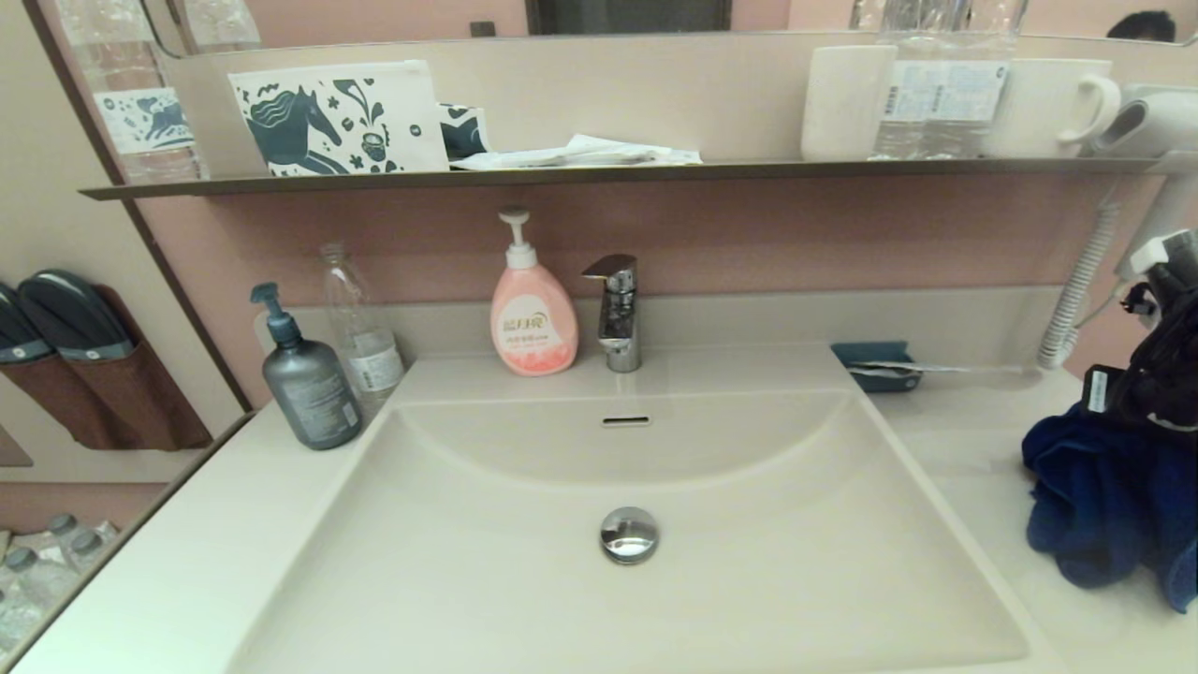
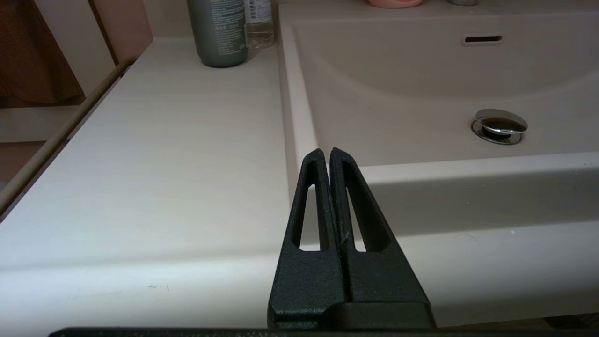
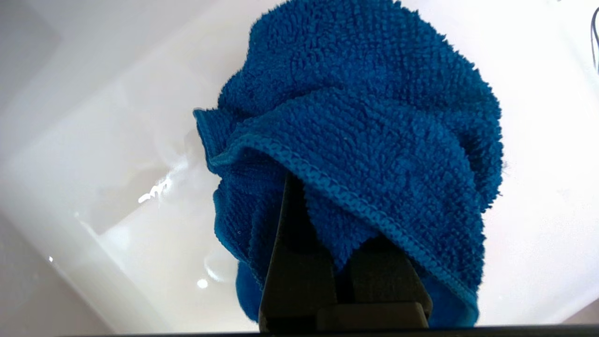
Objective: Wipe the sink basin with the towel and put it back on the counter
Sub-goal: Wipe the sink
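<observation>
My right hand is at the far right of the smooth cream-white worktop, and it is pinching the fluffy dark blue towel — the cloth is bunched up and folds over the fingers. In the head view the towel hangs in a lump just above the worktop, beside the big cream-white sink basin. The basin has a round shiny drain plug in the middle. My left hand is parked low by the front edge, near the basin's left corner — its fingers are pressed together and hold nothing.
</observation>
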Robot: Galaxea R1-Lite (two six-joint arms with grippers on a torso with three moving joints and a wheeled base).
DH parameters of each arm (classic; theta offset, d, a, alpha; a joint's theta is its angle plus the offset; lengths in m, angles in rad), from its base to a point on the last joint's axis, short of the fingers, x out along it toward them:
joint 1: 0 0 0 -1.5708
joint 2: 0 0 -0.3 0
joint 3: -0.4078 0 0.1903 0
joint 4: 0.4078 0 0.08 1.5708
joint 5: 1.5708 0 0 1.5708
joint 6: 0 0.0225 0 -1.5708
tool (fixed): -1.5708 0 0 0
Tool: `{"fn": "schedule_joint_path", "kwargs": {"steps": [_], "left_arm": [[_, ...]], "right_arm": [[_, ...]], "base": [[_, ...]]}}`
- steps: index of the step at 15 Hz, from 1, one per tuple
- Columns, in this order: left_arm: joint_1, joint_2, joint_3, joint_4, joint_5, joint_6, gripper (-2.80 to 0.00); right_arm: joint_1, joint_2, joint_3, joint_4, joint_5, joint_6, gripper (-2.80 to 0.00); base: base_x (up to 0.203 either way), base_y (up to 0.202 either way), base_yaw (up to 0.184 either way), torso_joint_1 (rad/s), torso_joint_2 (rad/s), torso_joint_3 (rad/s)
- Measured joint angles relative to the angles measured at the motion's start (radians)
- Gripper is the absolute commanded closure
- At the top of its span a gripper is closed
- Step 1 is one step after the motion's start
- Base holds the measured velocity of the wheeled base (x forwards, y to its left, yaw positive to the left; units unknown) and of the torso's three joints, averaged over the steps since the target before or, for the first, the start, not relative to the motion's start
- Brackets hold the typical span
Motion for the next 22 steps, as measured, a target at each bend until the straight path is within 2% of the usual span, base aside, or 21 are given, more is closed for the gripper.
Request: {"fn": "schedule_joint_path", "kwargs": {"steps": [4, 5, 10, 15, 19, 20, 21, 22], "left_arm": [[0.0, 0.0, 0.0, 0.0, 0.0, 0.0, 0.0], [0.0, 0.0, 0.0, 0.0, 0.0, 0.0, 0.0], [0.0, 0.0, 0.0, 0.0, 0.0, 0.0, 0.0], [0.0, 0.0, 0.0, 0.0, 0.0, 0.0, 0.0], [0.0, 0.0, 0.0, 0.0, 0.0, 0.0, 0.0], [0.0, 0.0, 0.0, 0.0, 0.0, 0.0, 0.0], [0.0, 0.0, 0.0, 0.0, 0.0, 0.0, 0.0], [0.0, 0.0, 0.0, 0.0, 0.0, 0.0, 0.0]], "right_arm": [[-0.025, 0.021, -0.032, -0.002, -0.002, -0.001, 0.0], [-0.03, 0.024, -0.033, -0.002, -0.002, -0.001, -2.8], [-0.055, 0.022, -0.03, 0.021, -0.005, -0.025, -2.8], [-0.063, -0.051, -0.052, 0.174, -0.005, -0.094, -2.8], [-0.07, -0.056, -0.146, 0.233, -0.003, -0.095, -2.8], [-0.071, -0.055, -0.161, 0.243, -0.003, -0.094, -0.58], [-0.078, -0.056, -0.167, 0.246, 0.0, -0.094, 0.0], [-0.091, -0.058, -0.167, 0.246, 0.008, -0.094, 0.0]], "base": [[0.0, 0.0, 0.0, 0.0, 0.0, 0.0], [0.0, 0.0, 0.0, 0.0, 0.0, 0.0], [0.0, 0.0, 0.0, 0.0, 0.0, 0.0], [0.0, 0.0, 0.0, 0.0, 0.0, 0.0], [0.0, 0.0, 0.0, 0.0, 0.0, 0.0], [0.0, 0.0, 0.0, 0.0, 0.0, 0.0], [0.0, 0.0, 0.0, 0.0, 0.0, 0.0], [0.0, 0.0, 0.0, 0.0, 0.0, 0.0]]}}
